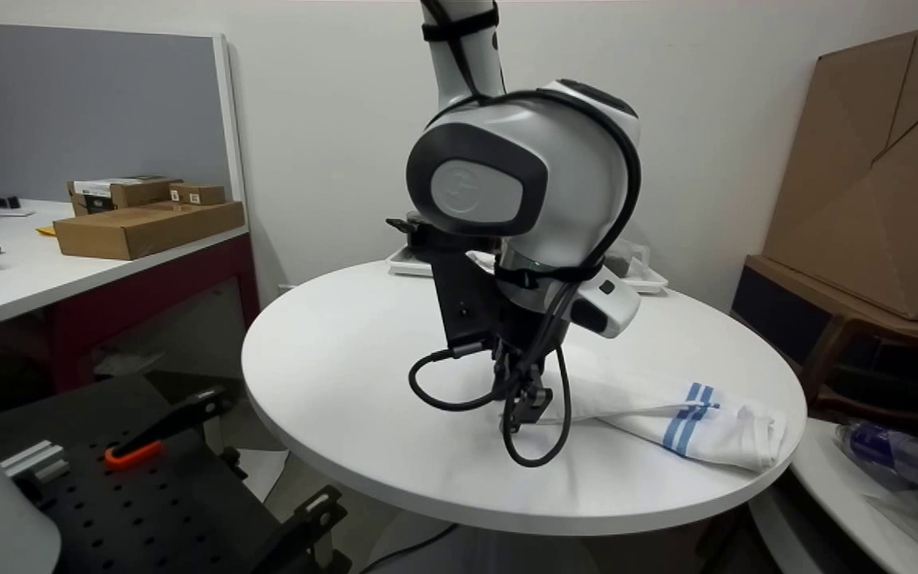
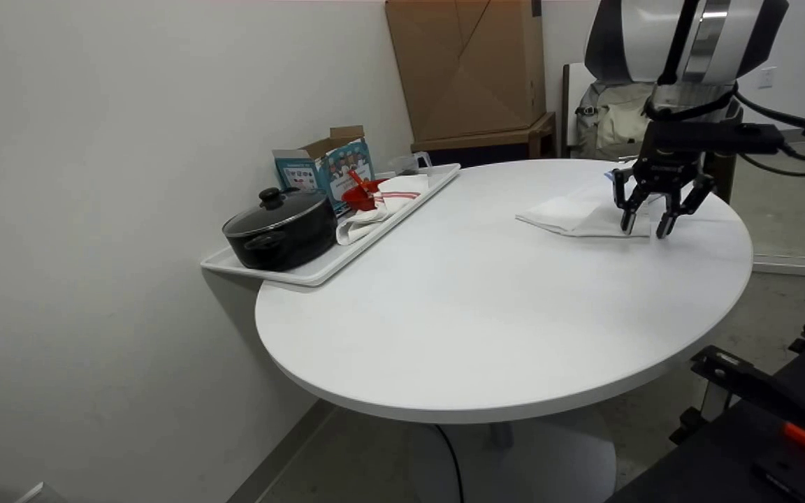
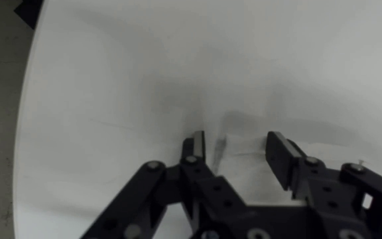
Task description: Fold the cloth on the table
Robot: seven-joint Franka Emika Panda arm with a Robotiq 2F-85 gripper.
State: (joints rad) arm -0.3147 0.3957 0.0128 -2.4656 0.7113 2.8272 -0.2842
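Observation:
The white cloth (image 1: pixel 686 422) with blue stripes lies on the round white table (image 1: pixel 347 343), with its striped end near the table's edge. It looks partly folded over and wrinkled. It also shows in an exterior view (image 2: pixel 570 215), partly hidden behind the gripper (image 2: pixel 646 228). The gripper is open and points down at the cloth's corner, fingertips close to the tabletop. In the wrist view the cloth's corner (image 3: pixel 244 166) lies between the open fingers (image 3: pixel 235 136). One finger is over the bare table just outside the cloth's edge; the other is over the cloth.
A long white tray (image 2: pixel 318 272) at the wall side of the table holds a black lidded pot (image 2: pixel 280 230), a red bowl (image 2: pixel 360 198), a red-striped cloth and a box (image 2: pixel 332 168). A black perforated platform (image 1: pixel 132 494) stands beside the table.

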